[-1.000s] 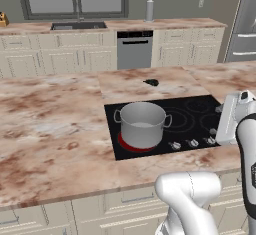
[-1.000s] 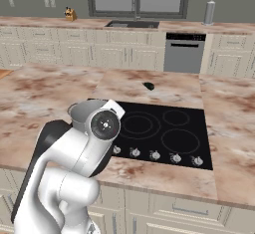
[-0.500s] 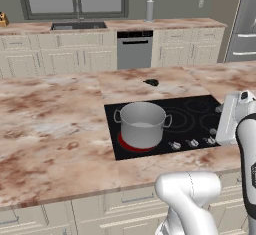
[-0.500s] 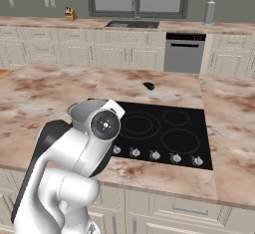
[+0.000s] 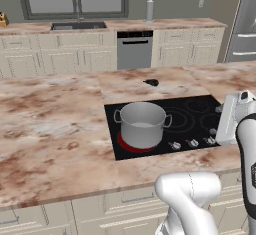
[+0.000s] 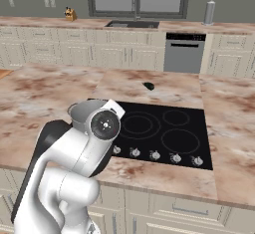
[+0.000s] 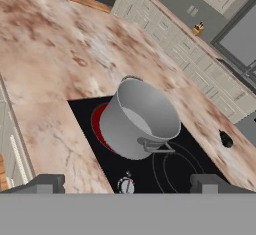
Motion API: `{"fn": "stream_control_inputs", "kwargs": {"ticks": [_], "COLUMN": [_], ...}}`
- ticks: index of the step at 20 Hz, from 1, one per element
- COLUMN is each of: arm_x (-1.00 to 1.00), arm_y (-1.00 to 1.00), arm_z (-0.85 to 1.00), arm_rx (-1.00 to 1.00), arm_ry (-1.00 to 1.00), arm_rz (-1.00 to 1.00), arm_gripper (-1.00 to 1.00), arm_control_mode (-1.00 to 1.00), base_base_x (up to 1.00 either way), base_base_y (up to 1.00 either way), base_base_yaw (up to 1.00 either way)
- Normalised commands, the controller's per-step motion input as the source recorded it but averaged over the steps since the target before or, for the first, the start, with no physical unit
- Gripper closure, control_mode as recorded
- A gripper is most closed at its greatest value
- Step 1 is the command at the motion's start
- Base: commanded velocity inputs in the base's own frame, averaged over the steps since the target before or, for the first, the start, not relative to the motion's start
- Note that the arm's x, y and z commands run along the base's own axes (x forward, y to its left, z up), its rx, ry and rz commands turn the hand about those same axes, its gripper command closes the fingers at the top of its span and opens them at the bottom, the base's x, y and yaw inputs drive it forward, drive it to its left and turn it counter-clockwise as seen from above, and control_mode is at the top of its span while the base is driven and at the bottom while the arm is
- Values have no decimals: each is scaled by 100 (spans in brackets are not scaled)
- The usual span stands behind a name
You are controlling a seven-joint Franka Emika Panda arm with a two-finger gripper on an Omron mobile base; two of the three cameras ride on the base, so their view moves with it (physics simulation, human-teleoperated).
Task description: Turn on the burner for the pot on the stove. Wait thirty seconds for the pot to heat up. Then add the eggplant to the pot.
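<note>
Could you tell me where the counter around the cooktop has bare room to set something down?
Left of the stove the marble counter lies broadly bare. Behind the stove it is bare except the eggplant. The pot crowds the glowing burner.

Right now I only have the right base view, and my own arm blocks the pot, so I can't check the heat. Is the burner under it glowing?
Observer: Yes. The burner shows a red glow around the base of the pot on the stove.
Operator: Is anything in the pot yet?
Observer: Looking into it from the hand view, the eggplant is not inside.
Operator: And the tool?
Observer: The tool is open, with nothing between its tips, looking down at the pot.
</note>
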Motion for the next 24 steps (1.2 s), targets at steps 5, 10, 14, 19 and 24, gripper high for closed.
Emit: {"fn": "stream_control_inputs", "kwargs": {"ticks": [5, 10, 14, 19, 24], "arm_x": [0, 0, 0, 0, 0], "arm_y": [0, 0, 0, 0, 0], "arm_z": [0, 0, 0, 0, 0], "arm_rx": [0, 0, 0, 0, 0], "arm_ry": [0, 0, 0, 0, 0], "arm_rz": [0, 0, 0, 0, 0], "arm_gripper": [-100, -100, -100, -100, -100], "arm_control_mode": [-100, -100, -100, -100, -100], "base_base_x": [0, 0, 0, 0, 0], "base_base_y": [0, 0, 0, 0, 0], "base_base_yaw": [0, 0, 0, 0, 0]}}
